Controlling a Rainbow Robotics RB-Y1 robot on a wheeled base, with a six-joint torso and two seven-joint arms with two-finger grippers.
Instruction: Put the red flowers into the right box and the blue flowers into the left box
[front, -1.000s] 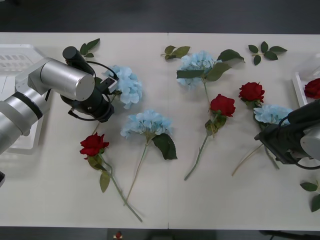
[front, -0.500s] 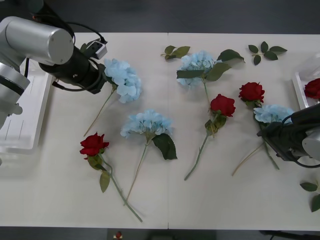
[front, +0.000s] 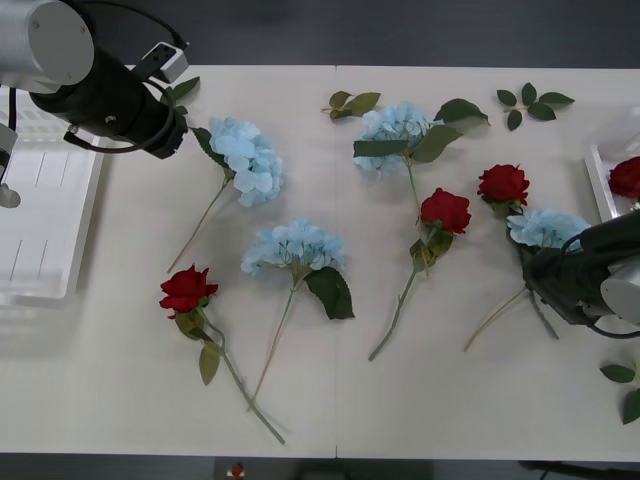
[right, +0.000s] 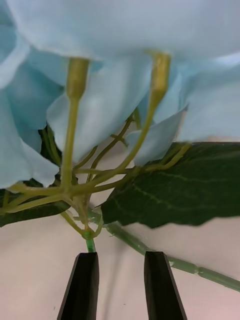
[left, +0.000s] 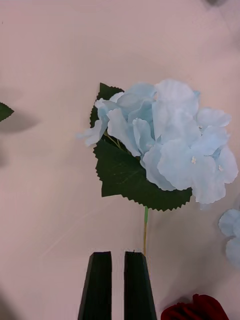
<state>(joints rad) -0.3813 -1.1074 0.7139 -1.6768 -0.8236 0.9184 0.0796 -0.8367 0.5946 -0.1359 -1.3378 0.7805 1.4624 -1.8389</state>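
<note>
Over the far left corner of the table (front: 450, 400), beside the left box (front: 40, 240): the left gripper (left: 118, 256), black fingers nearly pressed together and gripping nothing. Pulled up and back since a second ago, when hanging low right over the leftmost of the blue flowers (front: 245, 160); half a second ago already partway along that retreat. Left that bloom lying flat on the table, head and stem now uncovered, head a touch farther back than before. In the left wrist view, thin stem running down to just beside one fingertip, not between the two.

Low over the table's right side, near the right box (front: 598, 185): the right gripper (right: 121, 257), fingers parted with a clear gap, clamped on nothing. Hardly moved across the three moments, only edged slightly. Tucked close under the rightmost blue flower (right: 120, 40), with its green stem meeting the tip of one finger rather than passing between the pair.

Elsewhere, no change. Two more blue heads toward the middle of the table. Among the red flowers (front: 446, 210), one lying loose toward the near left and two right of centre, plus the boxed rose (front: 626, 176) already inside the right box. Along the far edge, loose leaf sprigs (front: 528, 103), same as before.
</note>
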